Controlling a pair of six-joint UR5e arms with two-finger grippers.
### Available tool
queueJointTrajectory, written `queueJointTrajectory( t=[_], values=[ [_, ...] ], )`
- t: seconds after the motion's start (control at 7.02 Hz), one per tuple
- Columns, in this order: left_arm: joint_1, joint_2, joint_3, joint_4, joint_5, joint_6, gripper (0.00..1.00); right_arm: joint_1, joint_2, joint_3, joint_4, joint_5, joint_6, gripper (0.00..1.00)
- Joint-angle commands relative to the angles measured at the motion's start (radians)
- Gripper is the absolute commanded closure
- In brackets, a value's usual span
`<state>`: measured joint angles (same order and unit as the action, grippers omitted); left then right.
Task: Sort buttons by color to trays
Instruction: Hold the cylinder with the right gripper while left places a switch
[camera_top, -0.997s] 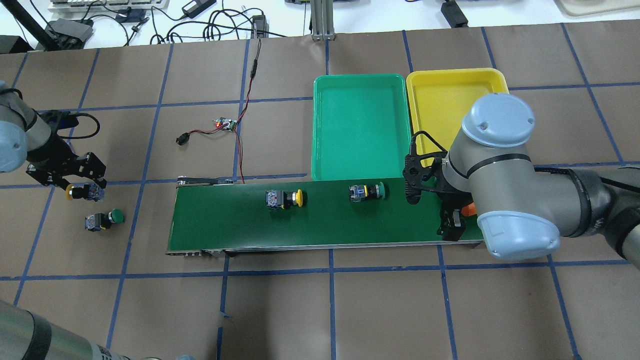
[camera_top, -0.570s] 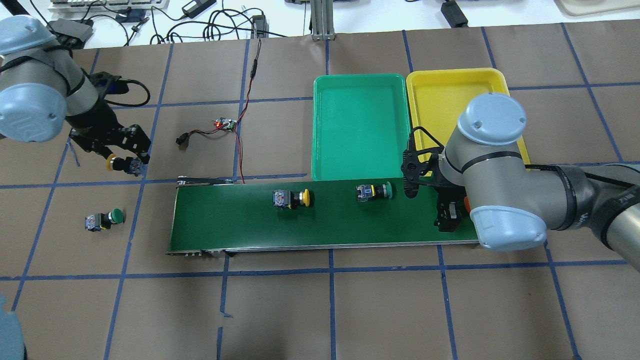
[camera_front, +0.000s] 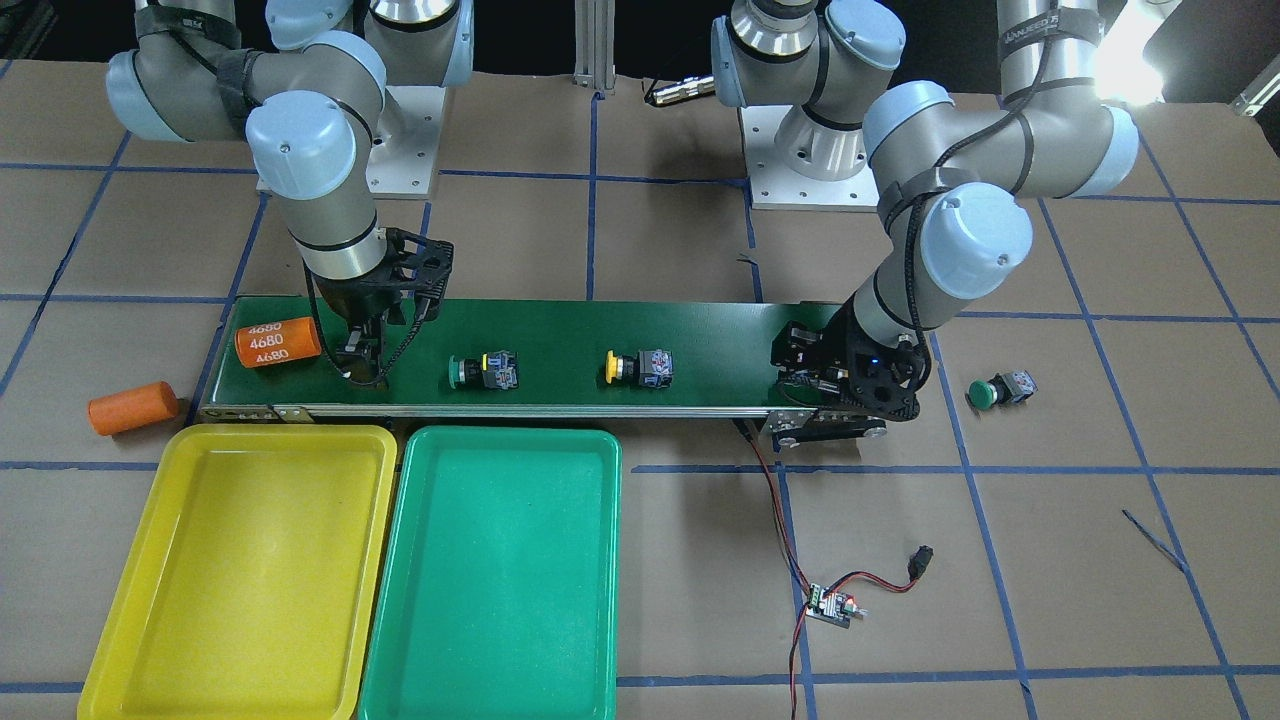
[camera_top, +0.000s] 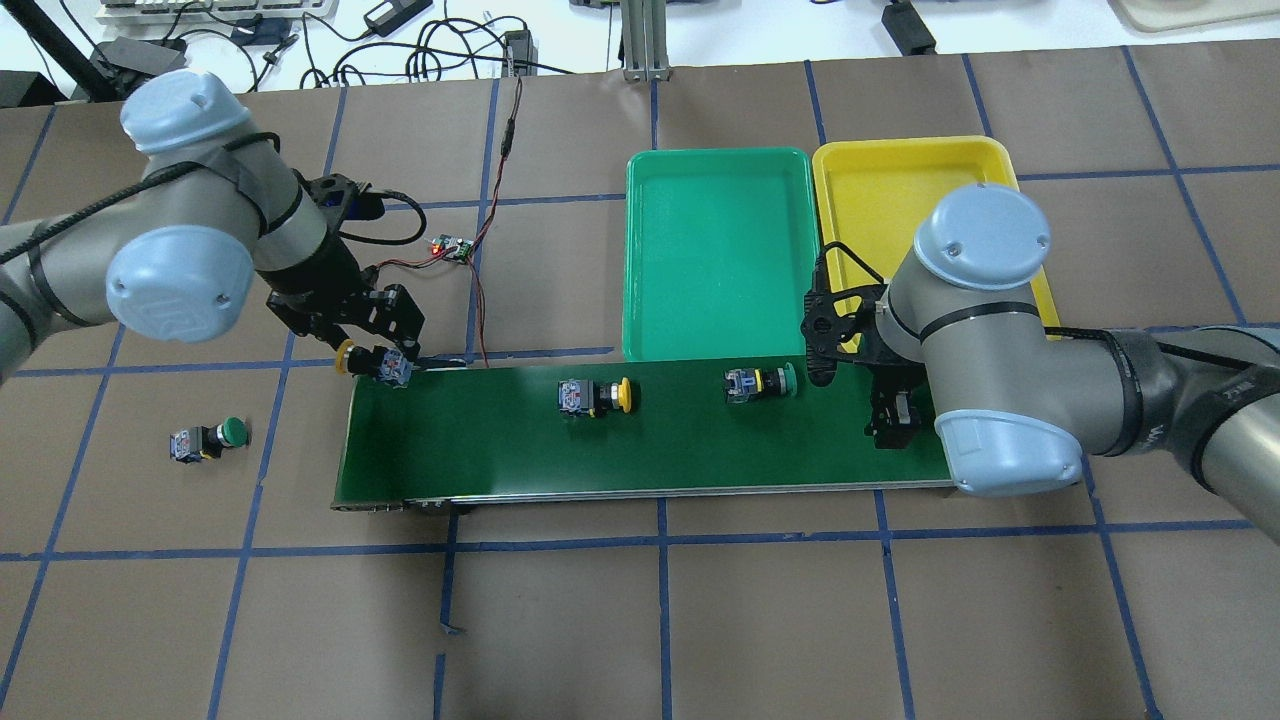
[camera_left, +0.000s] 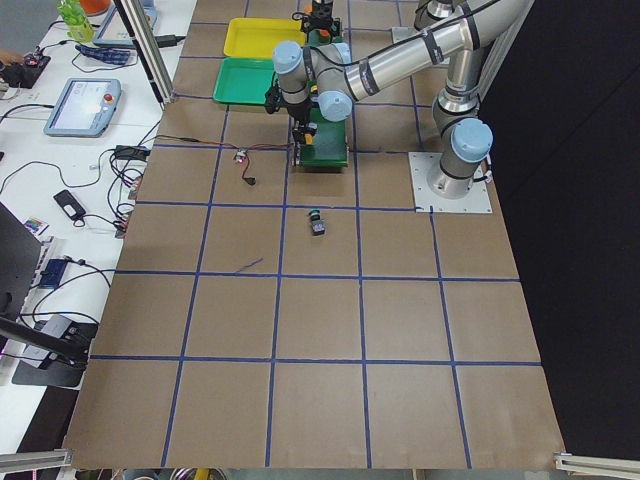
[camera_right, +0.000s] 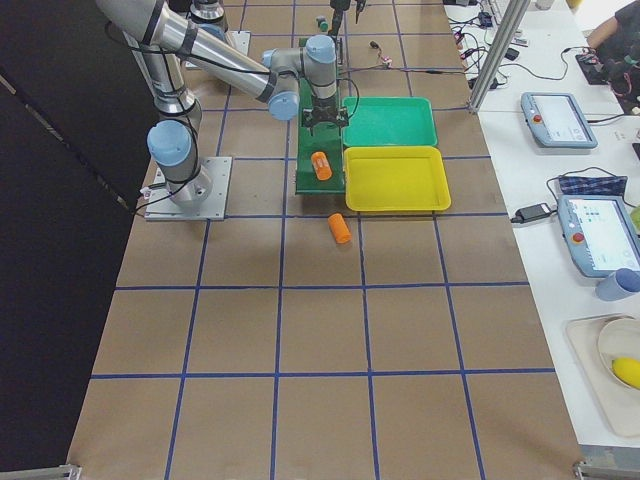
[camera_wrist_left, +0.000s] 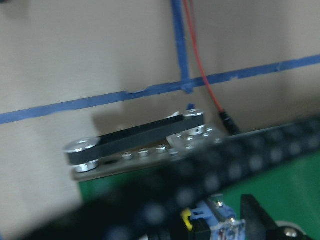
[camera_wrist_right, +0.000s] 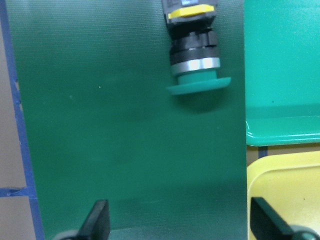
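While the left end effector (camera_top: 374, 356) pinches a yellow-capped push-button switch (camera_top: 388, 368) over one end of the long dark-green conveyor belt (camera_top: 650, 450), the right end effector (camera_wrist_right: 180, 225), spread, hovers over it near a green-capped push-button switch (camera_top: 758, 384).

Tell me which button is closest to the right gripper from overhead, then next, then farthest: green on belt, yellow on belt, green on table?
1. Green button on the belt, just beside the right gripper.
2. Yellow button on the belt, midway along the conveyor belt.
3. Green button on the table, beyond the conveyor belt's other end, on the robot's left.
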<state>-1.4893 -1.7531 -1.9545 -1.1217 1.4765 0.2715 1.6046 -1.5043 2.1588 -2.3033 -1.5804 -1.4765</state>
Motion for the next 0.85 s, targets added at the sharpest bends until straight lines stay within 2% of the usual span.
queueJointTrajectory(
  t=[0.0, 0.14, 0.43, 0.71],
  values=[
    [-0.032, -0.006, -0.064, 0.117, -0.001, -0.011, 0.05, 0.0, 0.009, 0.001, -0.021, -0.001, 0.001, 0.0],
    [-0.035, 0.027, -0.057, 0.1, 0.013, -0.009, 0.0, 0.0, 0.009, 0.001, -0.019, -0.001, 0.001, 0.01],
    [0.021, 0.061, -0.002, -0.004, 0.027, -0.009, 0.0, 0.0, 0.009, 0.001, -0.021, -0.001, 0.002, 0.02],
    [0.267, -0.017, 0.109, -0.039, 0.056, 0.021, 0.0, 0.0, 0.009, 0.001, -0.019, -0.003, 0.001, 0.02]
  ],
)
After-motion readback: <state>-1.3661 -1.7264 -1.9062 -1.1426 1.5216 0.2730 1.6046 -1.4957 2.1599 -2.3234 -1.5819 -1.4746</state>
